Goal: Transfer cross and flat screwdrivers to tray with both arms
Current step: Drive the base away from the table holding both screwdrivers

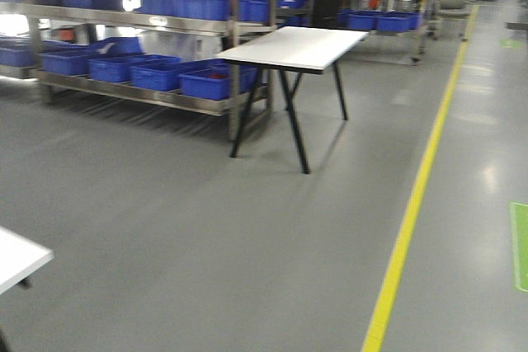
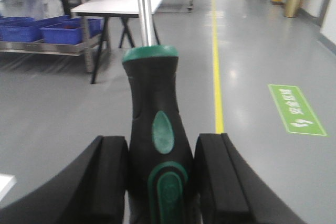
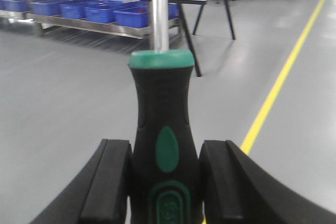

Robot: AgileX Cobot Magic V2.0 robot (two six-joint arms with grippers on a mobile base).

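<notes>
- Smooth grey floor (image 1: 206, 245) of a workshop hall, glossy in patches, with a yellow line (image 1: 412, 204) painted along its length.
- White table (image 1: 297, 45) on black splayed legs, just beside metal shelving (image 1: 165, 22) loaded with blue bins (image 1: 157, 72).
- Corner of another white tabletop (image 1: 16, 257) at the lower left edge of the front view.
- Green floor marking (image 2: 296, 109) to the right of the yellow line, its characters too blurred to read.
- Left gripper (image 2: 160, 179) pinching the left screwdriver (image 2: 156, 103) by its black handle with green inserts; black pads (image 2: 113, 177) pressed to both sides of the handle's lower part.
- Green collar at the top of that handle, with the bare steel shaft (image 2: 146, 9) running straight on past the fingertips and out of the top of the view; tip unseen, so cross or flat cannot be told.
- Right gripper (image 3: 165, 182) clamped the same way on the right screwdriver (image 3: 163, 103), pads (image 3: 110, 182) against either flank of a matching black and green handle.
- Its steel shaft (image 3: 159, 9) likewise pointing away from the gripper, tip cut off by the frame edge.
- Both tools held clear above the floor, resting on no surface.
</notes>
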